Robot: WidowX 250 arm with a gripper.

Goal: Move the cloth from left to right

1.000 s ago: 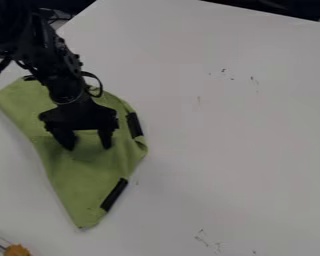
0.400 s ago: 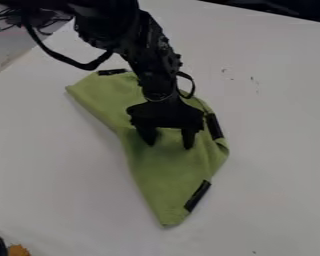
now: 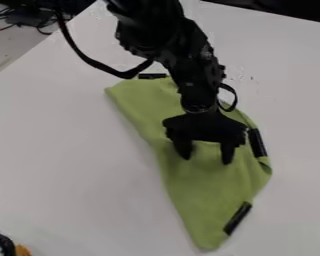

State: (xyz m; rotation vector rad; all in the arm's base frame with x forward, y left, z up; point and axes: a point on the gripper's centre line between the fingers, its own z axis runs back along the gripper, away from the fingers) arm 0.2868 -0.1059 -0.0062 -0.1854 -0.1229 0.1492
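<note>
My gripper [image 3: 205, 156] hangs over the middle of the green cloth [image 3: 206, 195], its two fingers spread apart and their tips pointing down at the fabric. The cloth lies on the white table in a long, slanted shape, with black strips along its edges at the top, right and lower right. Part of its upper half is hidden under the arm. Whether the fingertips press on the cloth cannot be made out.
The white table [image 3: 69, 145] extends around the cloth, its far edge running along the top right. Cables [image 3: 22, 20] lie beyond it at the top left. An orange object [image 3: 22, 250] sits at the bottom left corner, beside something black.
The gripper and the cloth have moved together to the right, and slightly down in the view since the half-second-old frame. The fingers stay spread.
</note>
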